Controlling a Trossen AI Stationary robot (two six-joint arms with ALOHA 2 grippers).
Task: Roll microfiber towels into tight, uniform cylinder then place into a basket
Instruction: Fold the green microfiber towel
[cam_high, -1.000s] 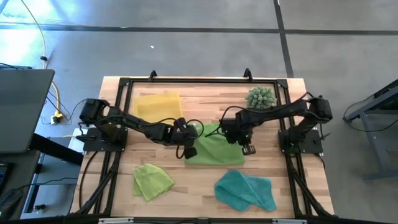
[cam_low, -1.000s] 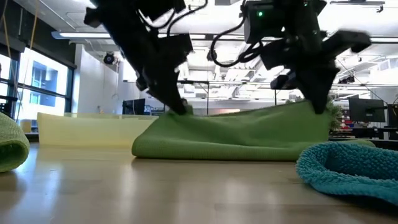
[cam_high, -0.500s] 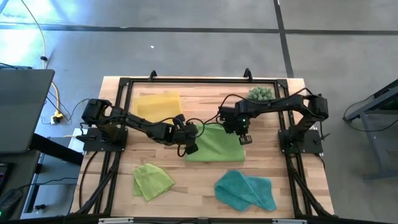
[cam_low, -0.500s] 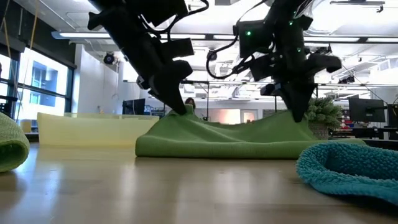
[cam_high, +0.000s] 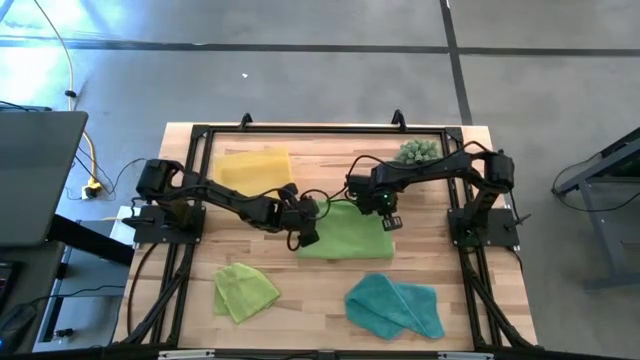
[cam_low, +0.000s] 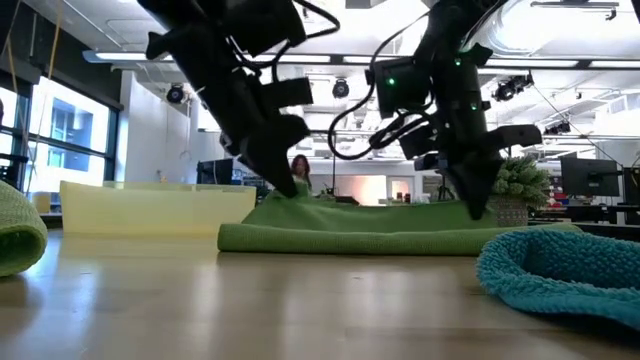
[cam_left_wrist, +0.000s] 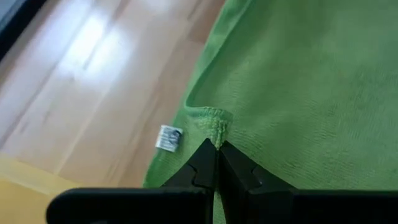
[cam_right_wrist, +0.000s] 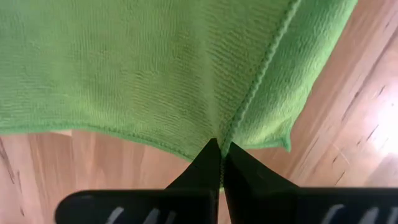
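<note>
The wooden table (cam_high: 330, 290) sits on a grey floor, and the low view looks past it into a big bright room with ceiling lights. A dark frame (cam_high: 320, 131) runs round the table's edge.

In the middle of the table lies the big lime green towel (cam_high: 345, 237), folded flat, its long side running from 9 o'clock to 3 o'clock. The left gripper (cam_high: 303, 221) pinches a little bunch of cloth at the towel's 9 o'clock edge, fingers squeezed tight. The right gripper (cam_high: 389, 211) pinches the edge at about 1 o'clock, also squeezed tight on the cloth.

The yellow basket (cam_high: 253, 168) is at 10 o'clock from that towel. The teal towel (cam_high: 394, 305) lies crumpled at 5 o'clock, and the small lime green towel (cam_high: 244, 291) at 7 o'clock.

The spiky green plant (cam_high: 417, 151) at 1 o'clock is partly hidden behind the right arm. In the low view both outer towels are cut off by the picture's sides.
</note>
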